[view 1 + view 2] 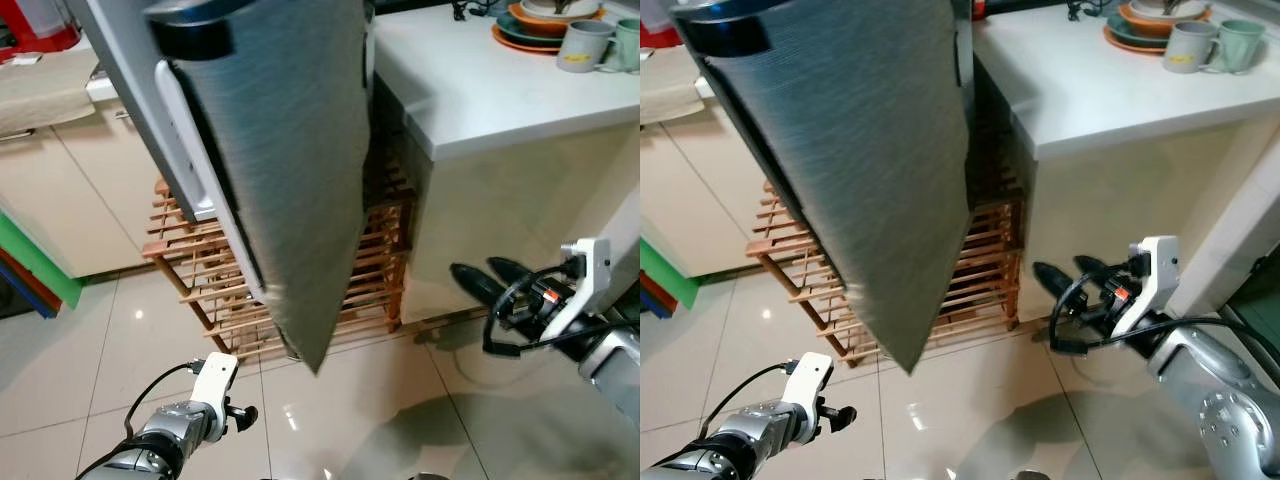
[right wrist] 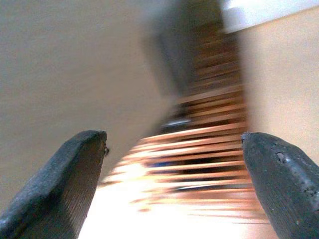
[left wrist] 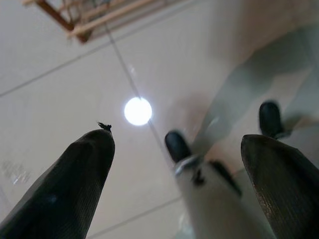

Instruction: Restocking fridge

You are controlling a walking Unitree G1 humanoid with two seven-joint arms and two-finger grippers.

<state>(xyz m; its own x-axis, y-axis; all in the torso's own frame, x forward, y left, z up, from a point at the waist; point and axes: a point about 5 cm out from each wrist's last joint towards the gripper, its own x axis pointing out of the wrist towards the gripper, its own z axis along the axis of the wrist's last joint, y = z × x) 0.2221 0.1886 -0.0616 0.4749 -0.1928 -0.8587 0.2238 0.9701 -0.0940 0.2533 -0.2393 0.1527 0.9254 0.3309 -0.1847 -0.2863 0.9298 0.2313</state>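
Right tool (image 1: pixel 1060 275) spread wide and empty beside grey fridge door (image 1: pixel 860 170) standing swung open before wooden rack (image 1: pixel 985 270); left tool (image 3: pixel 174 149) wide, low over floor; no stock in hand, restocking apparently barely begun.

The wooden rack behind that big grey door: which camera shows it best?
The left eye view: the wooden rack shows on both sides of the grey door, standing on the tiled floor beside the white counter. The right eye view matches it. The right wrist view blurs its slats; the left wrist view catches one corner.
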